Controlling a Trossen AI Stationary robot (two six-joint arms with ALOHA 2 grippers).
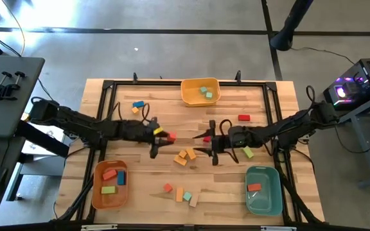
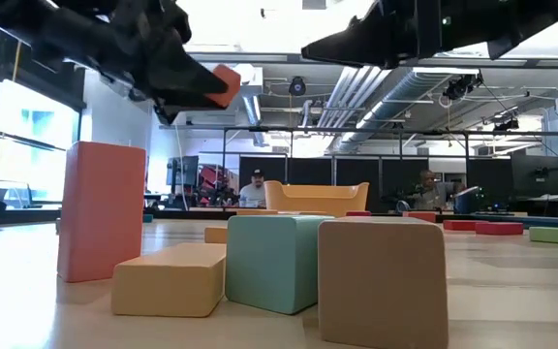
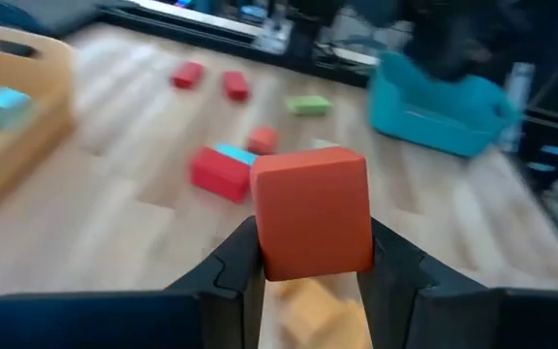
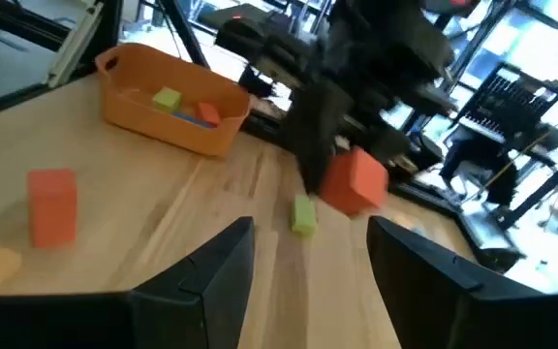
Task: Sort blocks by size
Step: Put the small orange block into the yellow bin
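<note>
My left gripper (image 1: 164,136) hangs over the middle of the table, shut on a red-orange block (image 3: 313,215) that also shows in the low view (image 2: 226,85). My right gripper (image 1: 204,145) faces it from the right, open and with nothing between its fingers (image 4: 308,262). Loose blocks lie flat on the wood: an orange cluster (image 1: 186,156), a red one (image 1: 243,118), a green one (image 1: 247,152), and a blue and orange pair (image 1: 137,106). My left gripper pinches the red-orange block by two opposite side faces (image 3: 264,242) between its two fingers. The fingers come nearly level from the table's left. The block sticks out past the fingertips (image 2: 201,92) and hangs clear above the table.
A yellow bin (image 1: 200,91) stands at the far edge, an orange bin (image 1: 110,184) near left, and a teal bin (image 1: 263,189) near right, each holding blocks. More blocks (image 1: 185,196) lie near the front edge. A black frame (image 1: 108,86) runs around the tabletop.
</note>
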